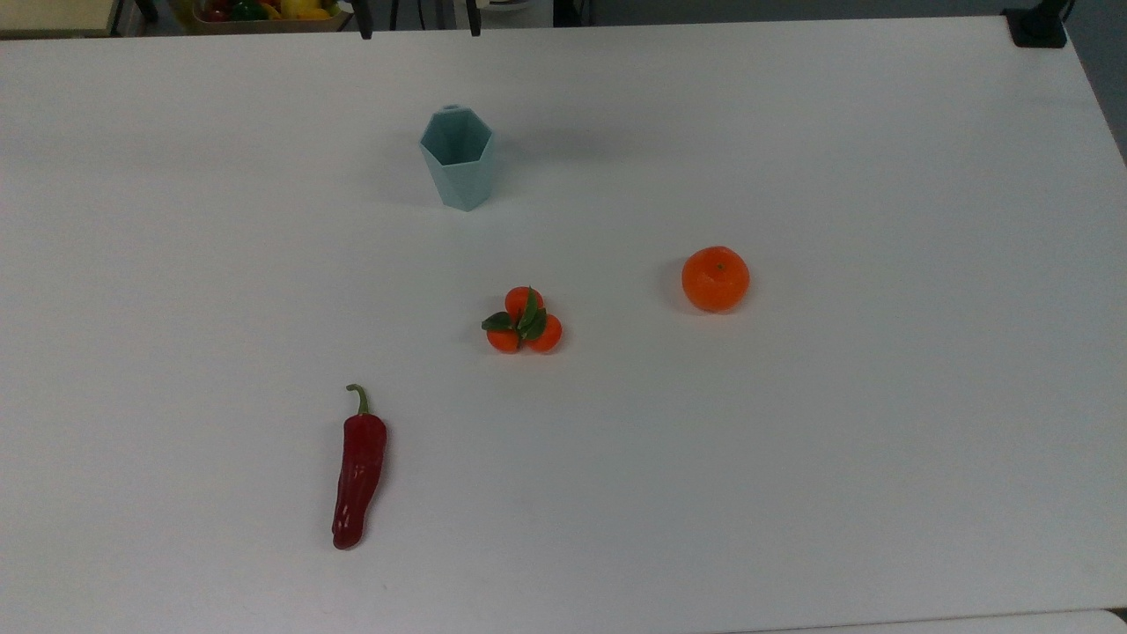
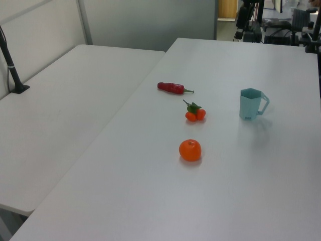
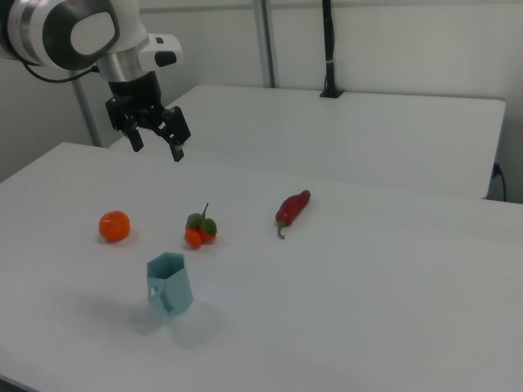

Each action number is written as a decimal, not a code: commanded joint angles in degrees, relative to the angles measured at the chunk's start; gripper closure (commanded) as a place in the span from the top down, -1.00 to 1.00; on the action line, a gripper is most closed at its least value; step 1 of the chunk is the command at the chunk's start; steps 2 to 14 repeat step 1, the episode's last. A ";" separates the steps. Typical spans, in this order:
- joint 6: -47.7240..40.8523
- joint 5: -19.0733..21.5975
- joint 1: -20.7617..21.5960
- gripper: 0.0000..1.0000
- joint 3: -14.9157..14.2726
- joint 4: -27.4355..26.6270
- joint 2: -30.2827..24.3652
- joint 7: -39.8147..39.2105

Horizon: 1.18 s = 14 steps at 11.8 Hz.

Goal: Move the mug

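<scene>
The mug (image 1: 456, 158) is a pale blue-teal faceted cup standing upright on the white table (image 1: 792, 440), its hexagonal rim facing up. In the left view the mug (image 2: 251, 104) shows its handle on the left view's right side. In the right view the mug (image 3: 169, 284) stands near the front edge. My gripper (image 3: 156, 149) hangs open and empty high above the table, well clear of the mug. Two dark fingertips (image 1: 363, 28) poke in at the top view's top edge, behind the mug.
An orange (image 1: 715, 278), a cluster of small oranges with leaves (image 1: 523, 321) and a red pepper (image 1: 358, 471) lie on the table. A fruit basket (image 1: 264, 11) sits beyond the far edge. A black clamp (image 1: 1039, 26) is at the corner. A second table (image 2: 65, 100) adjoins.
</scene>
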 commanded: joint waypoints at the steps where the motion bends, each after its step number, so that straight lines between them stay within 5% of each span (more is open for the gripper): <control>1: 0.34 -0.04 -0.43 1.00 0.64 0.81 0.23 -0.79; 14: 0.34 -0.04 -0.43 1.00 0.64 0.81 0.23 -0.79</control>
